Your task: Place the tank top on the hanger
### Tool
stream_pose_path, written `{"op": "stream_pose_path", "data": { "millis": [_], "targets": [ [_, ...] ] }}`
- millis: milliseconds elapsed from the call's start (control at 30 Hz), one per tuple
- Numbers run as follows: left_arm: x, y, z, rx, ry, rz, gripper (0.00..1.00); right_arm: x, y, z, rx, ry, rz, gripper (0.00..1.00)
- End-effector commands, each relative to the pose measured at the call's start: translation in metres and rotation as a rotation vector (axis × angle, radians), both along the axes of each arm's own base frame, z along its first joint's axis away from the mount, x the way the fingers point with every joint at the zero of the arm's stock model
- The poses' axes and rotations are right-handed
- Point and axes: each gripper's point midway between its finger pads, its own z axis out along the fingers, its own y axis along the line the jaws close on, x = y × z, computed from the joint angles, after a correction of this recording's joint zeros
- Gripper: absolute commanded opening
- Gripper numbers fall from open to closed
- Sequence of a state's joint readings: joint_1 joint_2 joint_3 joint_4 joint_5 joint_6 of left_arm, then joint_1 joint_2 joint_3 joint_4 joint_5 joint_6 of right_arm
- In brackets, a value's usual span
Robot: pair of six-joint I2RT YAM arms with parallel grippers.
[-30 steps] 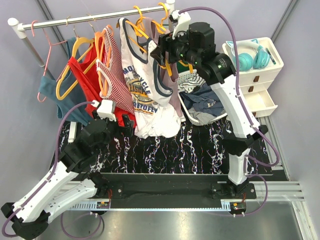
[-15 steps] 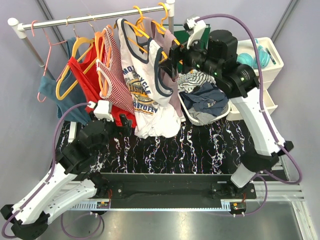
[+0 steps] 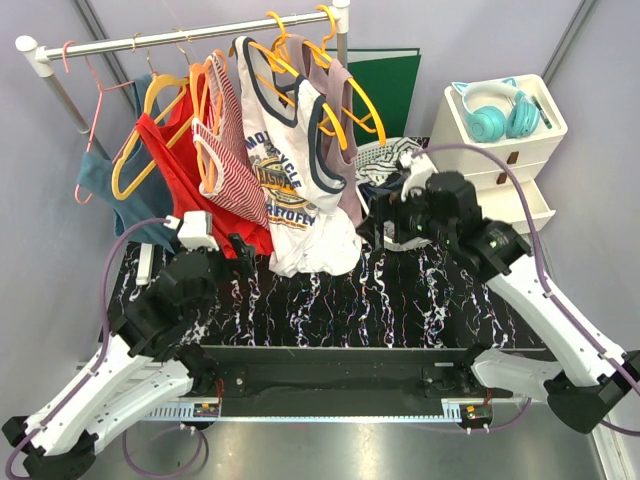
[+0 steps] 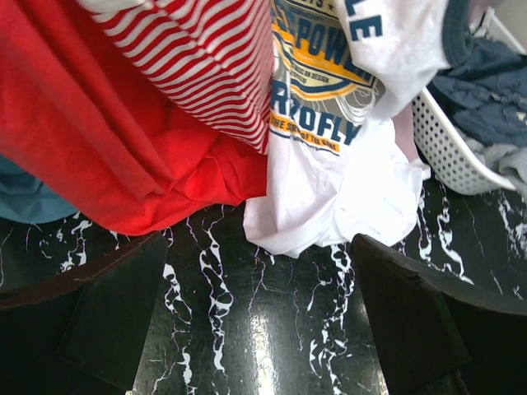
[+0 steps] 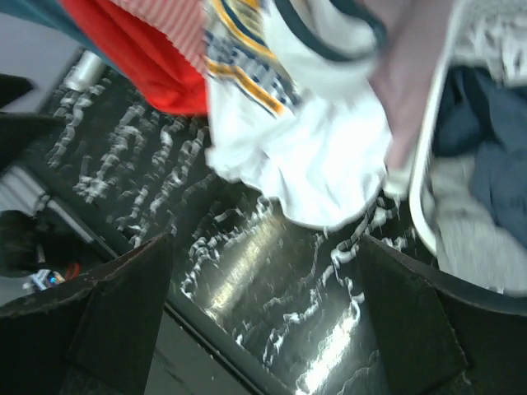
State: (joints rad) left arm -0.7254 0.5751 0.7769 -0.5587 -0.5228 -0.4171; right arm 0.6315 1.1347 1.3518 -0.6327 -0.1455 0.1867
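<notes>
The white tank top [image 3: 285,170] with navy trim and navy-and-yellow lettering hangs from the rail on an orange-yellow hanger [image 3: 283,62]. Its hem bunches on the black marble table. My left gripper [image 3: 246,248] is open and empty, well above the table just left of the hem. In the left wrist view the gripper [image 4: 259,329] faces the tank top [image 4: 346,173] from in front. My right gripper [image 3: 375,230] is open and empty, well above the table and just right of the hem. In the right wrist view the gripper [image 5: 263,321] hangs over bare table, below the tank top [image 5: 313,156].
The rail [image 3: 180,38] also holds a red top [image 3: 175,165], a red-and-white striped top [image 3: 232,150], a mauve top [image 3: 345,150], more orange hangers and a pink wire hanger [image 3: 95,120]. A white basket [image 3: 385,160] of clothes stands behind my right gripper. A drawer unit [image 3: 520,150] with teal headphones stands right.
My right arm has come down from the rail beside the hanger to well above the table, right of the tank top's hem. The left arm has shifted slightly.
</notes>
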Motion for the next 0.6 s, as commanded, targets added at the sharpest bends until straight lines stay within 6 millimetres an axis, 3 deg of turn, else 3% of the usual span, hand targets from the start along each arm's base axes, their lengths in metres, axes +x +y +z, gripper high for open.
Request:
{"op": "stream_pose_path", "data": {
  "millis": [0, 167, 367, 567],
  "targets": [
    [-0.002, 0.01, 0.005, -0.074, -0.029, 0.073, 0.99, 0.007, -0.038, -0.044, 0.0, 0.073, -0.239, 1.0],
    [-0.005, 0.017, 0.005, -0.082, -0.037, 0.091, 0.99, 0.009, -0.074, -0.077, -0.002, 0.131, -0.405, 1.0],
    [-0.008, 0.018, -0.002, -0.088, 0.005, 0.108, 0.99, 0.003, -0.103, -0.083, 0.019, 0.1, -0.538, 1.0],
    [-0.009, 0.016, -0.003, -0.103, 0.022, 0.108, 0.99, -0.006, -0.112, -0.087, 0.045, 0.09, -0.568, 1.0]
  ]
}}
